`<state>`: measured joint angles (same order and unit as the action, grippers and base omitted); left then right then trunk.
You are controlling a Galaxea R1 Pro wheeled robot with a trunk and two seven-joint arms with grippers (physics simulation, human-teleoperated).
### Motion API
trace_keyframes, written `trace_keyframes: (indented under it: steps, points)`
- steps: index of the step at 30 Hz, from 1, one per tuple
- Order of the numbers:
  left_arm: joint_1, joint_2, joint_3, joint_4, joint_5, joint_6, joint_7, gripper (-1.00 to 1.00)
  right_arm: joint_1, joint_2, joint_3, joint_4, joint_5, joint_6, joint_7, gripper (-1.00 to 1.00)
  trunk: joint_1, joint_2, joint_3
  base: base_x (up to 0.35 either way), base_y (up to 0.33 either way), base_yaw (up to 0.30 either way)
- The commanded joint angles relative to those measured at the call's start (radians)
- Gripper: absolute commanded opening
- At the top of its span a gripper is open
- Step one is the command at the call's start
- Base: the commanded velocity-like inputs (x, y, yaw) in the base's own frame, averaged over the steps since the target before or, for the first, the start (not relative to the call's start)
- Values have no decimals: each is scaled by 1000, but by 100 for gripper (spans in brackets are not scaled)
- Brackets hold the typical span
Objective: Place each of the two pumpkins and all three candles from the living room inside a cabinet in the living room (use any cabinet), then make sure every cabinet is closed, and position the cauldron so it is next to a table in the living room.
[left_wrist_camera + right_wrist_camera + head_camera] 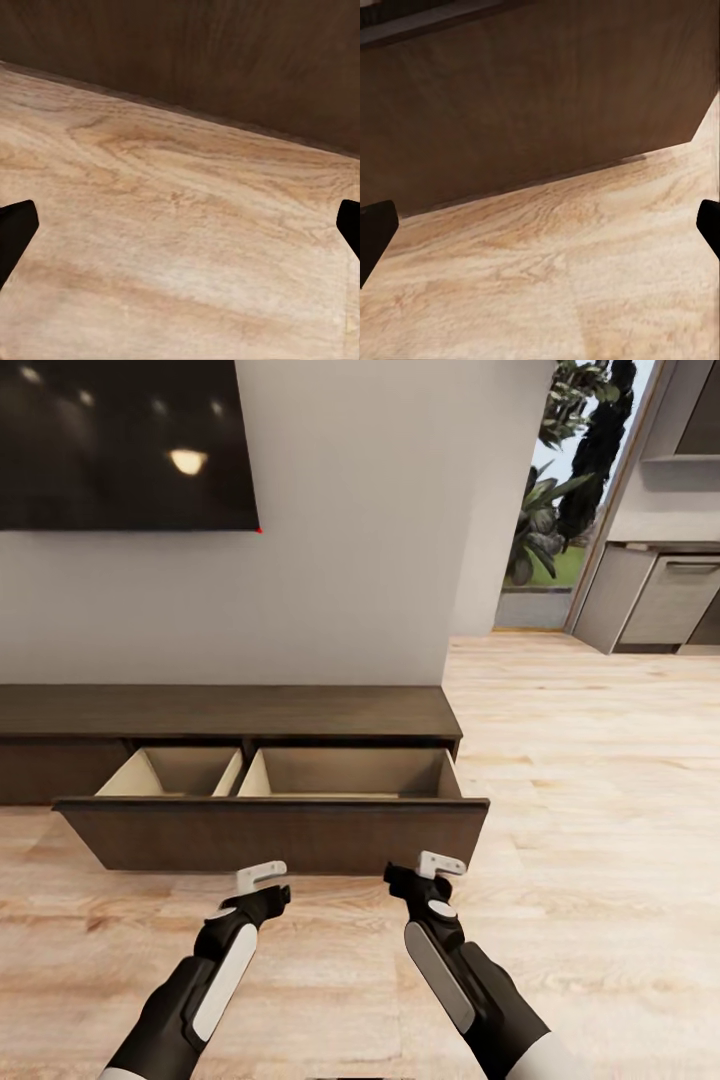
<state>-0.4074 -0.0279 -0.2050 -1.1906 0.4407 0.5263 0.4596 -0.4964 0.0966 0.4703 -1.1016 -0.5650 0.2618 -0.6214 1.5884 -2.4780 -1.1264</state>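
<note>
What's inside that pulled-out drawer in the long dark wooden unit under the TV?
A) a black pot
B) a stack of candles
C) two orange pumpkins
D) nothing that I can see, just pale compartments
D: in the head view the cabinet has its drawer pulled out, and the two pale beige compartments show bare walls and nothing in the parts visible.

The cabinet (pixel 230 712) stands against the wall (pixel 350 560), drawer (pixel 275 830) pulled out.

No text, label, brand, number or sign can be read on anything here
</note>
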Motion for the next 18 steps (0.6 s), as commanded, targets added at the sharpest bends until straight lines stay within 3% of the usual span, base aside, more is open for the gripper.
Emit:
trace_keyframes:
  steps: [1, 6, 15, 18]
  points:
    - [0, 0, -2, -1, 4, -3, 10, 100, -1, 0, 2, -1, 0, 2, -7, 100, 4, -8, -4, 0, 0, 0]
    - [0, 0, -2, 0, -17, -31, 8, 100, -1, -1, 2, -5, 15, -4, -11, 100, 13, -23, -22, 0, 0, 0]
    - [-1, 0, -2, 0, -21, -35, 8, 100, -1, -3, 5, 1, 21, -6, -9, 100, 17, -25, -57, 0, 0, 0]
    - [-1, 0, -2, -1, -22, -35, 8, 100, -1, -4, 25, 1, 51, -7, -9, 100, 18, -25, -68, 0, 0, 0]
